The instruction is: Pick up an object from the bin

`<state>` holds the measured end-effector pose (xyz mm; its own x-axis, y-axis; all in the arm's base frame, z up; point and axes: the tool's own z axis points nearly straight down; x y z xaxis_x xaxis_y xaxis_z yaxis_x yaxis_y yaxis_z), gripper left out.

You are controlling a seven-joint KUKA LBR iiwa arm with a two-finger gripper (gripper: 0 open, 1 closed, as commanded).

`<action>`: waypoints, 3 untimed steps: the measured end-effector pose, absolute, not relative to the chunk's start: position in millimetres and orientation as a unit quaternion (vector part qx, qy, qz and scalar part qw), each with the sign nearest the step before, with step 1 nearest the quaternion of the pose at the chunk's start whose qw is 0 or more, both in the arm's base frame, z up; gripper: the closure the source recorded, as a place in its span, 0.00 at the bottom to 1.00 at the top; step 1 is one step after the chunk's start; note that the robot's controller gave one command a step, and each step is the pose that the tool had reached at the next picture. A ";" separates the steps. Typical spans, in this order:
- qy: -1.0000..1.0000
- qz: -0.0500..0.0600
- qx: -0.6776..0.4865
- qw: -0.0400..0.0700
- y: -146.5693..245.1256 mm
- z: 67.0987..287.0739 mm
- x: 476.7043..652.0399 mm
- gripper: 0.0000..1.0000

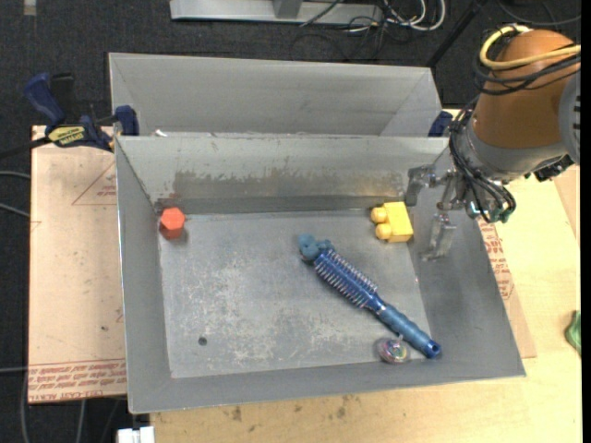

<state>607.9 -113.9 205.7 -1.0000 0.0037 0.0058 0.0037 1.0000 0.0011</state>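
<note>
Here we are at the grey bin [277, 164], and the arm with its orange cover [522, 90] is reaching in from the right; the tool [436, 224] hangs over the bin's sloping right wall, towards the far end; from where I stand I cannot tell whether it is open or closed, and I see nothing gripped in it.

The thing nearest to it is a yellow toy block [393, 222], chunky, with rounded knobs on its left side; it lies on the bin floor at the far right, close to the far wall, just left of the tool and apart from it.

Nearer to me a blue hairbrush [355, 289] lies slantwise across the right half of the floor; its bristled head points far and left, its handle runs to the near right corner; right beside the handle's end sits a small round many-coloured thing [394, 351], and whether the two touch I cannot make out.

Well away, at the far left of the floor, a small orange block [172, 222] sits alone by the left wall.
</note>
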 end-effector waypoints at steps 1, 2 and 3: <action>-0.997 -0.002 0.074 0.002 -51.0 84.5 639.5 0.00; -0.977 -0.001 0.213 0.000 -22.8 72.6 582.4 0.00; -0.867 0.001 0.499 -0.005 11.4 163.2 632.0 0.00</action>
